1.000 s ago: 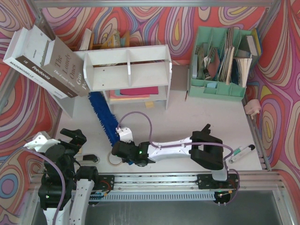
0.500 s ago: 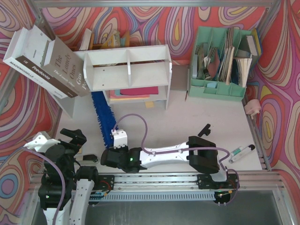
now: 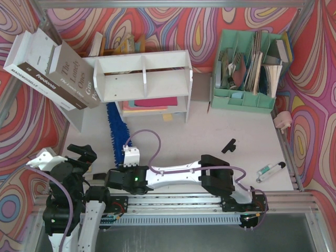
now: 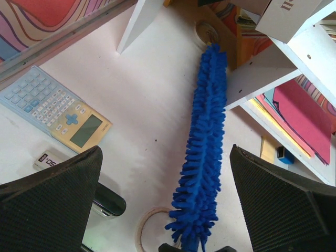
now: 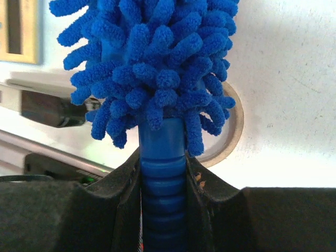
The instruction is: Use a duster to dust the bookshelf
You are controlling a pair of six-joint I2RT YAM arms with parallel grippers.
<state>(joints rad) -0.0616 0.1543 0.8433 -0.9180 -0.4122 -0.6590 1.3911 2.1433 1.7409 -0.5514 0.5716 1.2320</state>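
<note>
The blue fluffy duster (image 3: pixel 116 134) lies on the table, its tip by the lower left corner of the white bookshelf (image 3: pixel 144 79). My right gripper (image 3: pixel 122 169) reaches left along the near edge and is shut on the duster's ribbed blue handle (image 5: pixel 161 157). In the right wrist view both jaws of the right gripper (image 5: pixel 161 181) press the handle just below the bristles. My left gripper (image 4: pixel 165 210) is open and empty, held high to the left of the duster (image 4: pixel 207 147). In the top view the left gripper (image 3: pixel 81 155) sits left of the duster.
A tape roll (image 4: pixel 149 231) lies under the duster's handle end. A calculator (image 4: pixel 58 113) and a small black object (image 3: pixel 100 177) lie to its left. Books (image 3: pixel 52 68) lean left of the shelf. A mint-green organizer (image 3: pixel 249 68) stands back right. A black clip (image 3: pixel 228 145) and a marker (image 3: pixel 270 170) lie right.
My right gripper has moved left along the near edge with the duster's handle, swinging the duster more upright in the top view. The left arm has not moved.
</note>
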